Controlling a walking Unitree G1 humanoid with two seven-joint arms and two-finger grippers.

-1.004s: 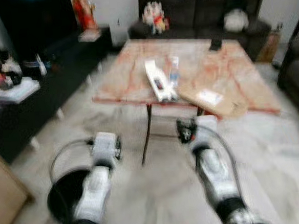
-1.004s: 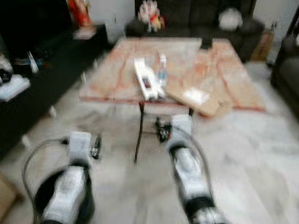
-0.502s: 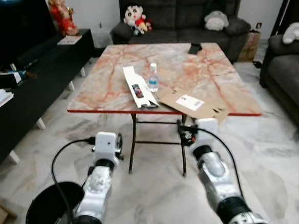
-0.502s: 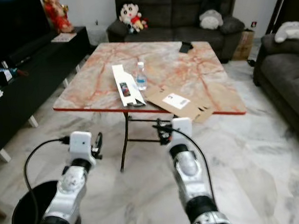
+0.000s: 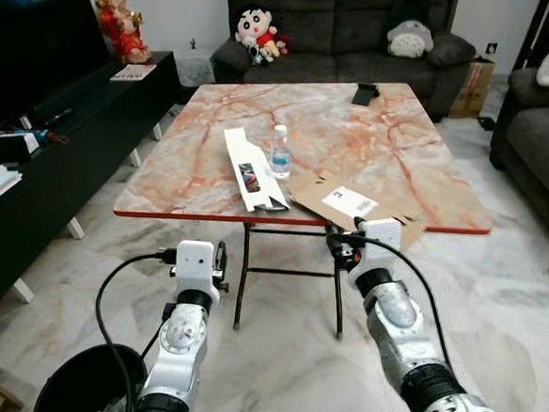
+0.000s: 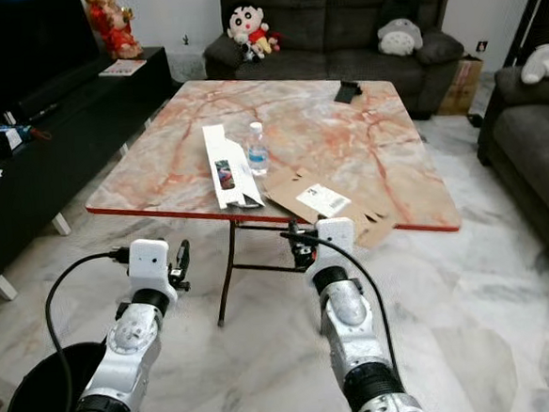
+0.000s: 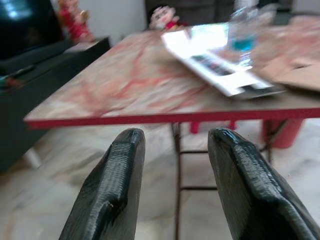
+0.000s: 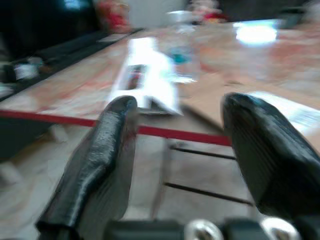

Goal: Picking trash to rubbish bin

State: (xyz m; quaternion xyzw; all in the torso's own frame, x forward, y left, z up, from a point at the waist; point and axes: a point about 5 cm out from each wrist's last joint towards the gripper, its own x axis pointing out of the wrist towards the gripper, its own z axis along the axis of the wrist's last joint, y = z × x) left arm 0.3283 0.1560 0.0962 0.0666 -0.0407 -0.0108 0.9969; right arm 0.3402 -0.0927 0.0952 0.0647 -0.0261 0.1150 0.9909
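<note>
Trash lies on a marble-patterned table (image 5: 206, 164) with a red edge: a long white carton (image 5: 251, 166), a clear bottle (image 5: 280, 152), and a flattened brown cardboard (image 5: 350, 205). The carton is flat and narrow, its long axis running from 12 o'clock at the far end to about 5 o'clock at the near table edge, with a dark printed panel at its middle. The bottle stands upright just beside the carton, at its 3 o'clock, with a blue label. The cardboard lies flat at the carton's 4 o'clock, carries a white label, and overhangs the near edge. A small dark object (image 5: 365, 94) rests far back on the table at 1 o'clock.

A round black bin (image 5: 67, 409) stands on the pale marbled floor at 8 o'clock from the table, beside the left arm.

The left gripper (image 7: 175, 195) is below table height in front of the near edge, fingers spread, holding nothing. The right gripper (image 8: 180, 165) is likewise low before the edge, near the cardboard, fingers spread and empty.

A dark sofa (image 5: 338, 32) with plush toys sits beyond the table.
</note>
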